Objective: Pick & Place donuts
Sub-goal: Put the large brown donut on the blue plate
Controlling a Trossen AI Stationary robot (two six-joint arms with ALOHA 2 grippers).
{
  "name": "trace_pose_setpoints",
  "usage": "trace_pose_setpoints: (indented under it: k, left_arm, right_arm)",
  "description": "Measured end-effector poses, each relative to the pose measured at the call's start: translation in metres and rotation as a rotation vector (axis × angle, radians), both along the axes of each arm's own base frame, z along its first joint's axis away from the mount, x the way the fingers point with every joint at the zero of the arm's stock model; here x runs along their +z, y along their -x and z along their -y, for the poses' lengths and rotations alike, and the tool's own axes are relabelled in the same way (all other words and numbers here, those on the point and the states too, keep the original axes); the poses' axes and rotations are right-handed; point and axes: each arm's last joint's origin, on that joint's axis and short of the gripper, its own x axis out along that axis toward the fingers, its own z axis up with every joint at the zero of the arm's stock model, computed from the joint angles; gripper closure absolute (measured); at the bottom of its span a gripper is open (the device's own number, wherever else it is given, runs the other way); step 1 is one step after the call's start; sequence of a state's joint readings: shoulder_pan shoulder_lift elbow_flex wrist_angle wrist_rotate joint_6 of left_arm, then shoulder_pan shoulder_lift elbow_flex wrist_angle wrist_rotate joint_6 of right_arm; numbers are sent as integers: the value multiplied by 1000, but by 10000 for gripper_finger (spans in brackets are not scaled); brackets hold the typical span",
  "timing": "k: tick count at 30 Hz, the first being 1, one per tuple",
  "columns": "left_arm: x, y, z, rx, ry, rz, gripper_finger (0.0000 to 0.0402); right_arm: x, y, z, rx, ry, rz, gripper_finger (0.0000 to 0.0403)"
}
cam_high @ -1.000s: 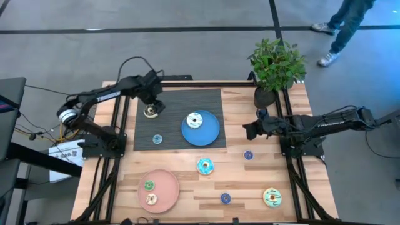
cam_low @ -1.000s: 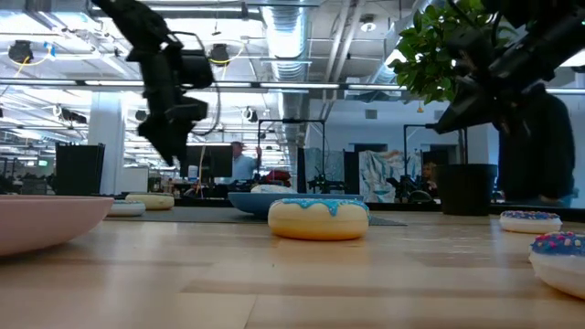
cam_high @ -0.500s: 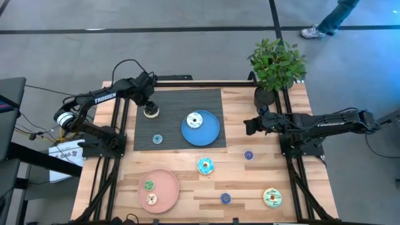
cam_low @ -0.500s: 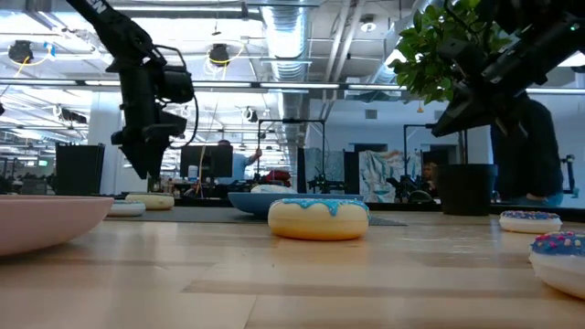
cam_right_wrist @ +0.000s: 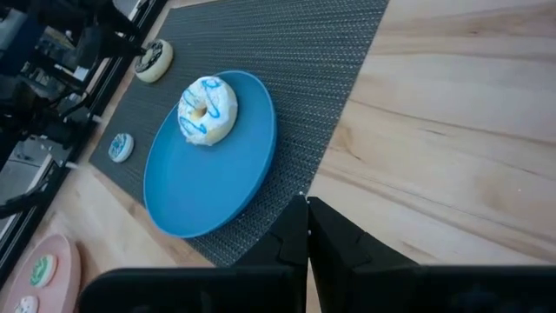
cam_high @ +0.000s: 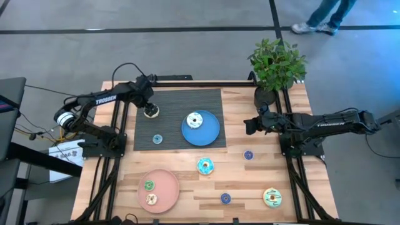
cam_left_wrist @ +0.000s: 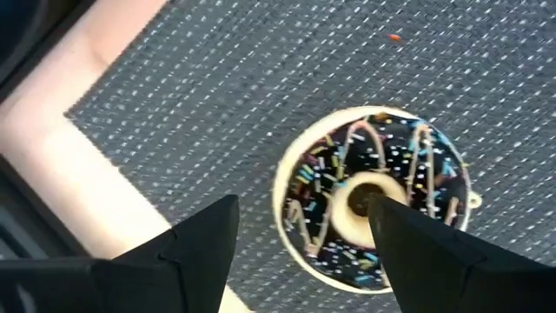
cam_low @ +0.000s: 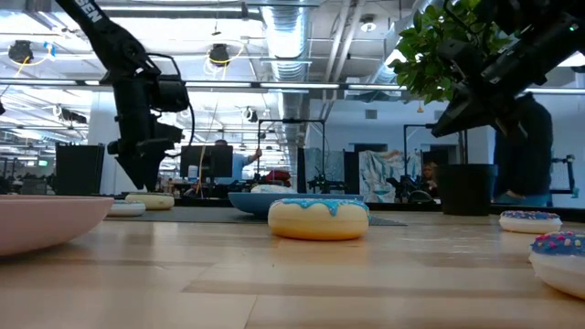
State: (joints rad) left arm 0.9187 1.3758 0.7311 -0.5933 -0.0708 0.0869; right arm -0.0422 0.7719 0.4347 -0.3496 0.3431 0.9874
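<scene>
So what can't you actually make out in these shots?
- Chocolate donut: left wrist view; a dark finger covers its near side, so contact cannot be told.
- Pink plate: low view; the left edge cuts it off and its rim hides its contents.
- Small blue donut: high view; too small to read the topping.
- Person: high view; only legs show, the top edge cuts the rest.

I see even, bright overhead light across the table (cam_high: 250,187) with only soft, short shadows. In the low view, ceiling strip lamps (cam_low: 292,41) at 12 o'clock glare, and the near donut (cam_low: 558,260) at 4 o'clock is blurred. My left wrist view is slightly soft, its fingers (cam_left_wrist: 426,252) silhouetted black.
</scene>
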Motion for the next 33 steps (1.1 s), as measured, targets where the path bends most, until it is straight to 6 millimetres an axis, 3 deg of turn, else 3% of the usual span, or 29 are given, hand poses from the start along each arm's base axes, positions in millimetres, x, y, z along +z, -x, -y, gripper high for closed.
trace_pose_setpoints:
  k: [17, 27, 33]
  left_arm:
    - [-1, 5, -5, -45, 22, 31, 151]
    - [-28, -2, -12, -36, 116, -35, 151]
    - [-29, -5, -14, -38, 108, -28, 151]
  right_arm:
    - [1, -1, 0, 1, 0, 17, 403]
    - [4, -3, 0, 3, 0, 57, 403]
    - [4, -3, 0, 0, -7, 59, 403]
